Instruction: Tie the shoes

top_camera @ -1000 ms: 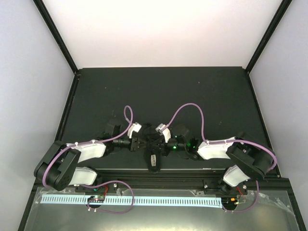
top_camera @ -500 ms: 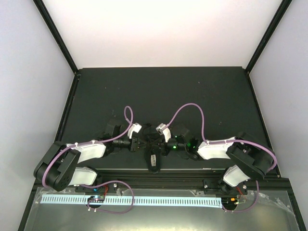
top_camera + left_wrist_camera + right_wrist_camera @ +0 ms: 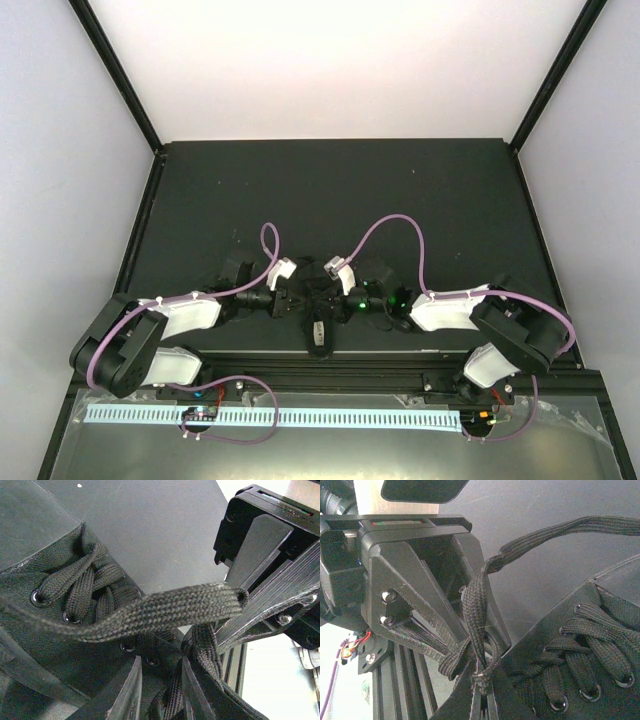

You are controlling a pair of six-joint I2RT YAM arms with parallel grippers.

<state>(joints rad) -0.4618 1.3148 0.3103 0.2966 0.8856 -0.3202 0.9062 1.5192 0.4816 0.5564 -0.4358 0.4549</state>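
The small black shoe [image 3: 319,331] lies at the table's near edge, between the two arms, with a pale patch on it. In the left wrist view its eyelets and crossed laces [image 3: 82,587] fill the left. One lace strand [image 3: 160,609] stretches across that view toward the right gripper's body. My left gripper [image 3: 160,692] sits over the shoe's top with its jaws apart, and a lace lies loosely in the gap. My right gripper [image 3: 482,700] is shut on a lace [image 3: 474,610] just above the shoe's upper [image 3: 585,655]. That lace runs up past the left gripper's fingers [image 3: 437,625].
The dark table [image 3: 340,200] runs back to white walls. A metal rail [image 3: 330,365] borders its near edge just below the shoe. Purple cables [image 3: 395,225] arc over both wrists. The two grippers [image 3: 318,298] nearly touch over the shoe.
My left gripper has shifted slightly right, closer to the shoe and the right gripper. The shoe and the right gripper have hardly moved.
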